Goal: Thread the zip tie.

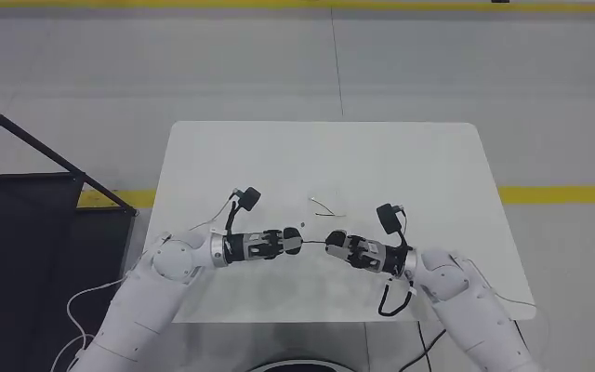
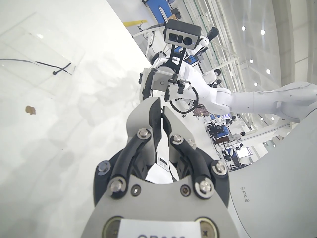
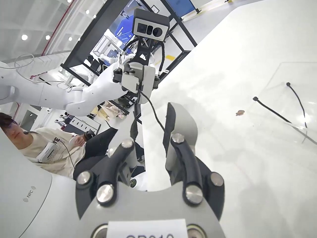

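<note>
- Your left gripper (image 2: 160,108) pinches a thin black zip tie (image 3: 151,108).
- It arcs towards your right gripper (image 3: 153,121), whose fingers (image 3: 173,122) stand spread.

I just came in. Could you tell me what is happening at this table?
A two-armed robot is working on a black zip tie above a white table. The left gripper is shut on one end of it. The tie curves across to the right gripper, whose fingers stand apart, and reaches the inner side of one finger. Two spare zip ties lie on a clear sheet nearby.
</note>
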You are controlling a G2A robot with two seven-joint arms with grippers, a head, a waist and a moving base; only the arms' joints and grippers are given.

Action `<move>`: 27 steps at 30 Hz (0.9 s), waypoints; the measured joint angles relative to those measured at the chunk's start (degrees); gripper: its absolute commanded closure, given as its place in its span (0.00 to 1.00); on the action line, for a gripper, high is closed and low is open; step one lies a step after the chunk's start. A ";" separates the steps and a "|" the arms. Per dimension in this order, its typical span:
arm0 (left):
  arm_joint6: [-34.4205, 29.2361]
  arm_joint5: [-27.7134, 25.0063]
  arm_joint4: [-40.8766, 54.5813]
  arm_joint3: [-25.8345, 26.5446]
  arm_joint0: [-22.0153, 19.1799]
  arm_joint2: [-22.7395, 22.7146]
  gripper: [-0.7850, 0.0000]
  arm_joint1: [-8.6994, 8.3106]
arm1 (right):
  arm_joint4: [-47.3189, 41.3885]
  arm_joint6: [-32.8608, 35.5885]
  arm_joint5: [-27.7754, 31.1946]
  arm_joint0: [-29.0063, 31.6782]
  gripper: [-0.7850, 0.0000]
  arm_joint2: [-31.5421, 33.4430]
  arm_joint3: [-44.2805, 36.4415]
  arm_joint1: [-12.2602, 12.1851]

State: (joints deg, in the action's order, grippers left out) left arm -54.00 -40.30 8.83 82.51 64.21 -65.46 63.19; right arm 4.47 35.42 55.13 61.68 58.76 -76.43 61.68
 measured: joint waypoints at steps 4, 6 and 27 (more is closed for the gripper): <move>0.17 -0.02 -0.13 -0.03 -0.10 0.26 1.00 -0.07 | -0.40 0.39 -0.21 -0.18 0.81 -0.19 0.11 -0.06; 0.25 -0.01 -0.15 -0.04 -0.15 0.37 1.00 -0.11 | -0.58 0.66 -0.45 -0.37 0.86 -0.33 0.20 -0.08; 4.46 -1.92 2.41 -0.91 0.31 1.33 0.00 -0.12 | -3.66 -3.34 -0.13 -0.01 1.00 -0.35 1.12 0.08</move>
State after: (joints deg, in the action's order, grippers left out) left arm -49.54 -42.22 11.23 81.59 64.52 -64.12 63.07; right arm 0.81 32.08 55.00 61.68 58.42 -75.31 61.76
